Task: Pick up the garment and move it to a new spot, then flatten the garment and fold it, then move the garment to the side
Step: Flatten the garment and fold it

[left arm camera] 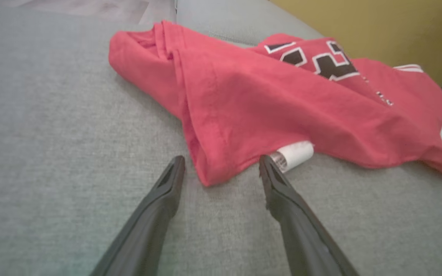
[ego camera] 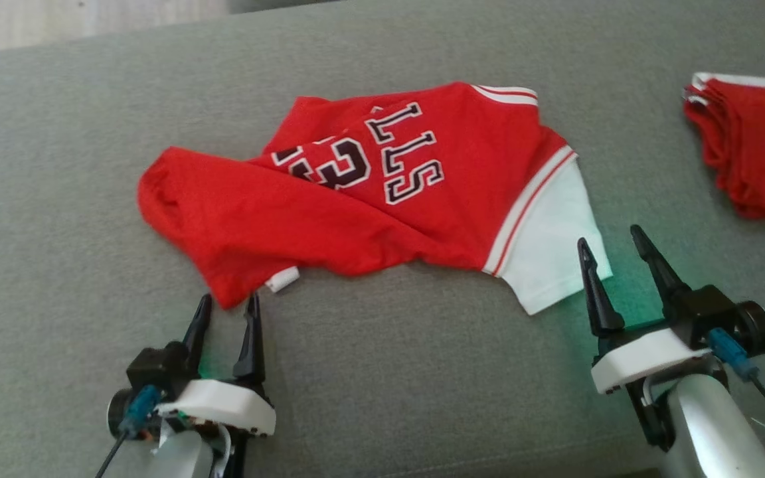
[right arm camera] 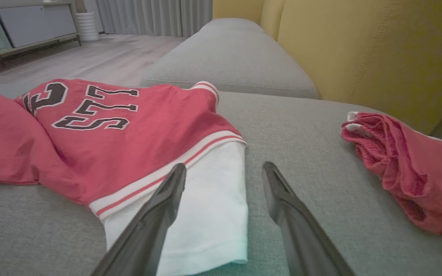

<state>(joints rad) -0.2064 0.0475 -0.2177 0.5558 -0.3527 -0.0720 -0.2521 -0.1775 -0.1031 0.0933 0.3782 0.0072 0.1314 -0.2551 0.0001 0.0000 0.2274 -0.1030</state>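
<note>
- Head view: the red jersey [ego camera: 256,219] lies crumpled on the grey couch cushion [ego camera: 422,372], just ahead of both claws. A fold hides part of its number and leaves only "LLS" of the lettering. The left claw [ego camera: 230,297] is spread and empty, its tips flanking the hem corner. The right claw [ego camera: 608,237] gapes wide and empty, one tip over the white sleeve [ego camera: 555,232]. A second red garment [ego camera: 754,146], off to its right, is cut by the frame edge.
- Left wrist view: the hem corner sits between the parted fingers, ungripped. A small white tag [left arm camera: 296,155] peeks out beside one fingertip, its print unreadable.
- Right wrist view: the sleeve's edge lies between the parted fingers, and one finger covers part of it.
</note>
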